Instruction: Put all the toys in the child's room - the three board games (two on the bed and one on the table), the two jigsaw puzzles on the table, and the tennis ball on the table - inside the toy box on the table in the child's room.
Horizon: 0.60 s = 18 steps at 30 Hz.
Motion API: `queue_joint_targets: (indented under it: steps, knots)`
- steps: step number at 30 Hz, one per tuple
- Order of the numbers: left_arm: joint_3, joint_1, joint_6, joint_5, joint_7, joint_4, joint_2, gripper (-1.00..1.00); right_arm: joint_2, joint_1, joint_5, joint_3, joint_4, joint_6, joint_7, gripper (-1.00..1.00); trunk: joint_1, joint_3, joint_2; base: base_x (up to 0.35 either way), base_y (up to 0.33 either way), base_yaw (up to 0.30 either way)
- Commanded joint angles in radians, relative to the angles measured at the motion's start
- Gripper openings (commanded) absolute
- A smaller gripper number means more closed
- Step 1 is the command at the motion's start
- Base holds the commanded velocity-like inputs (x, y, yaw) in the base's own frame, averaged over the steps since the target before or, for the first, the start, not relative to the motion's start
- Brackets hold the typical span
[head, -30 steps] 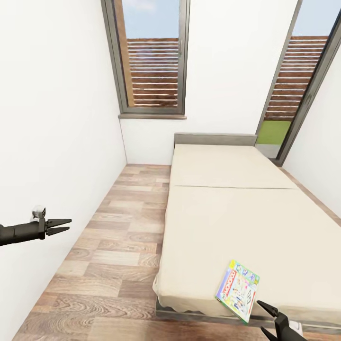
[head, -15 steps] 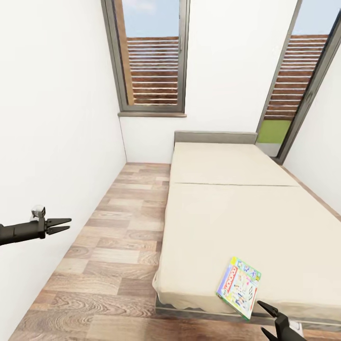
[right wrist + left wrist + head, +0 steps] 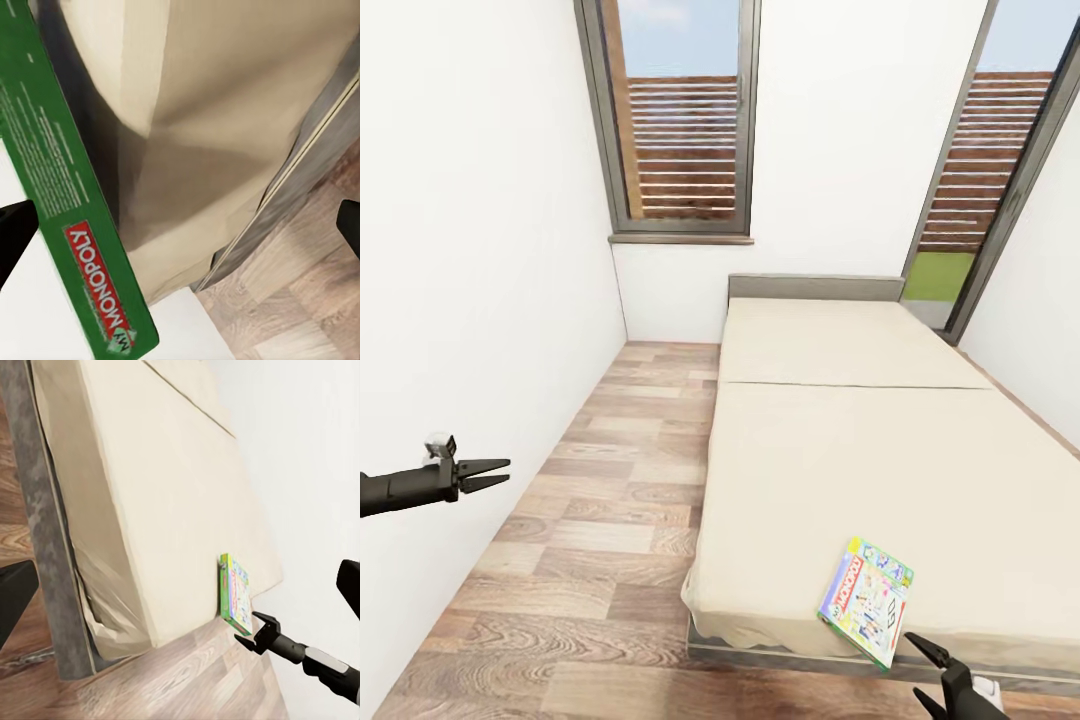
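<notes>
Right gripper (image 3: 928,673), thin black two-finger claw, sits at the bottom right of the head view, fingers spread apart and holding nothing, just below the near edge of the bed and near the box corner, not touching. In the left wrist view the same gripper (image 3: 251,628) shows splayed beside the box. Left gripper (image 3: 488,473), black, fingers parted slightly, empty, hangs out by the plain white wall (image 3: 470,250), well apart from the bed.

Green flat printed cardboard Monopoly board game (image 3: 867,600) lies flat on the cream-beige mattress of the bed (image 3: 860,450), at its near edge, one corner just over the rim; green side panel with red logo close in the right wrist view (image 3: 67,217). Grey bed frame (image 3: 760,655) runs under the sagging mattress corner.

Open wood-plank floor (image 3: 590,520), glossy, forms a clear lane between wall and bed. Grey-framed window (image 3: 678,120) ahead with brown slats outside.

Versus the earlier frames the whole view has shifted a little; box and bed show no move of their own.
</notes>
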Motion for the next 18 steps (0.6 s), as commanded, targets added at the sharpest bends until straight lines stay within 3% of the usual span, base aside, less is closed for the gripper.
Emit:
queue_joint_targets:
  steps: [1,18]
  knots:
    - [0.000,0.000,0.010,-0.001,-0.004,0.000,0.000,1.00,0.000,-0.001,-0.001,-0.004,0.000,0.004,0.003,1.00,0.000,-0.001,0.000,0.000,0.000,0.000]
    - [0.000,0.000,0.007,-0.001,-0.004,0.000,-0.006,1.00,0.001,-0.001,-0.001,-0.006,-0.002,0.003,0.009,1.00,0.000,-0.001,0.000,0.000,0.000,0.000]
